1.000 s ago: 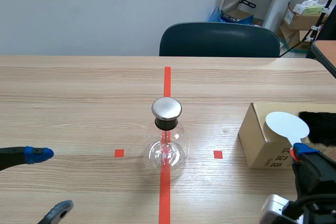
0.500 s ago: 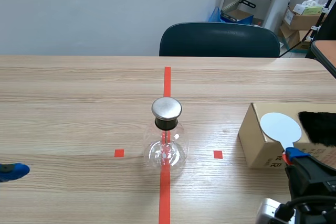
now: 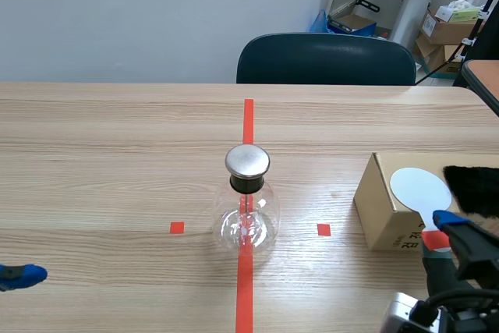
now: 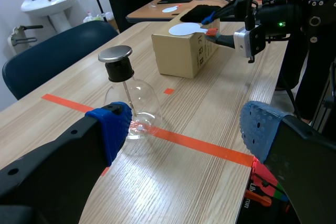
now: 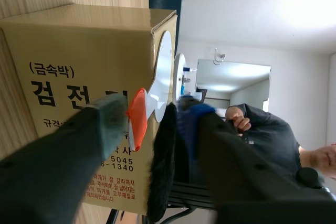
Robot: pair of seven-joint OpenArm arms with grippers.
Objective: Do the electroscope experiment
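Where the long orange-red tape line (image 3: 246, 286) crosses the middle of the surface (image 3: 117, 154), the electroscope (image 3: 247, 208) stands upright. It is a round clear glass flask with a black stopper and a flat metal cap (image 3: 247, 161). A thin rod runs down from the stopper inside the glass. A small red square is taped on either side of it, each a little apart from the flask. Nothing touches the electroscope.

Well to its right sits a brown cardboard box (image 3: 382, 212) with black print on its side. A paddle (image 3: 421, 189), made of a white disc on an orange handle, lies over the box's top near its front edge; whether the disc rests on the cardboard cannot be told. The right pincer (image 5: 152, 114) is opening around the orange handle, with its grey-green pad (image 5: 113, 111) on one side and its blue pad (image 5: 191, 119) on the other. Just beyond the disc, a black fur pad (image 3: 472, 189) lies on the box top.

The left pincer (image 4: 186, 129) is spread wide and holds nothing. It hangs well above the near left of the surface, well apart from the flask, which shows ahead of it between its fingers.

Past the far edge of the surface stands a dark blue chair (image 3: 326, 58).
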